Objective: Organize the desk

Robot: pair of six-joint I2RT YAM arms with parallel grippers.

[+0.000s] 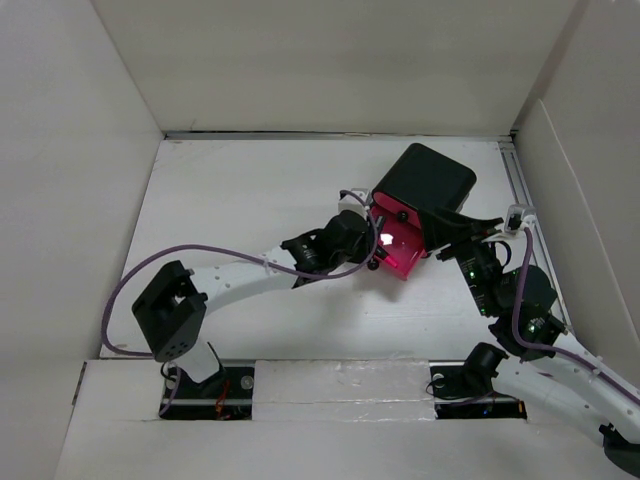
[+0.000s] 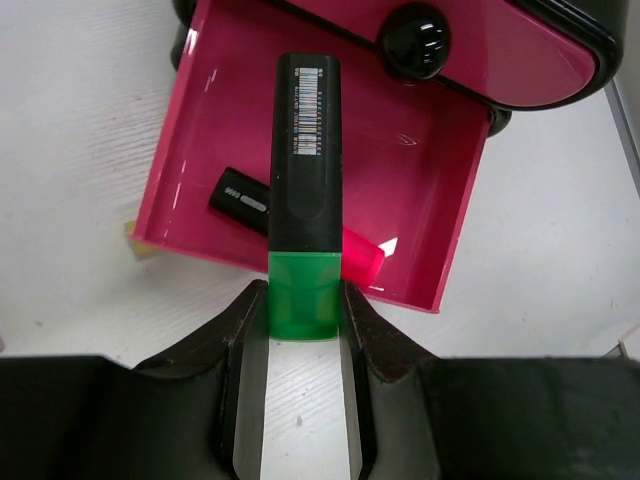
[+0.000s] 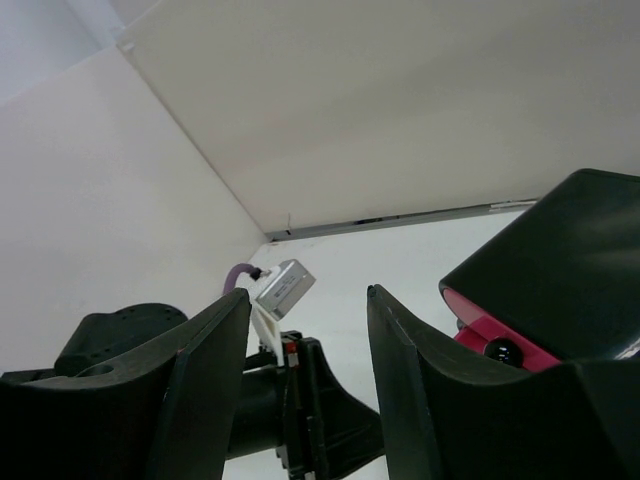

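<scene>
The white desk [image 1: 240, 190] carries a small black cabinet [image 1: 425, 185] with pink drawers. Its lower pink drawer [image 2: 420, 200] is pulled open and holds a black-and-pink marker [image 2: 245, 200]. My left gripper [image 2: 305, 310] is shut on a highlighter [image 2: 307, 150] with a black body and green end, holding it over the open drawer. In the top view the left gripper [image 1: 372, 245] sits at the drawer's [image 1: 402, 248] left front. My right gripper [image 3: 308, 300] is open and empty, raised just right of the cabinet [image 3: 560, 270]; in the top view it [image 1: 470, 235] is beside the cabinet's right side.
White walls enclose the desk on three sides. A metal rail [image 1: 522, 185] runs along the right edge. The upper pink drawer with a black knob [image 2: 413, 38] is closed above the open one. The left arm's wrist [image 3: 290, 400] fills the lower right-wrist view.
</scene>
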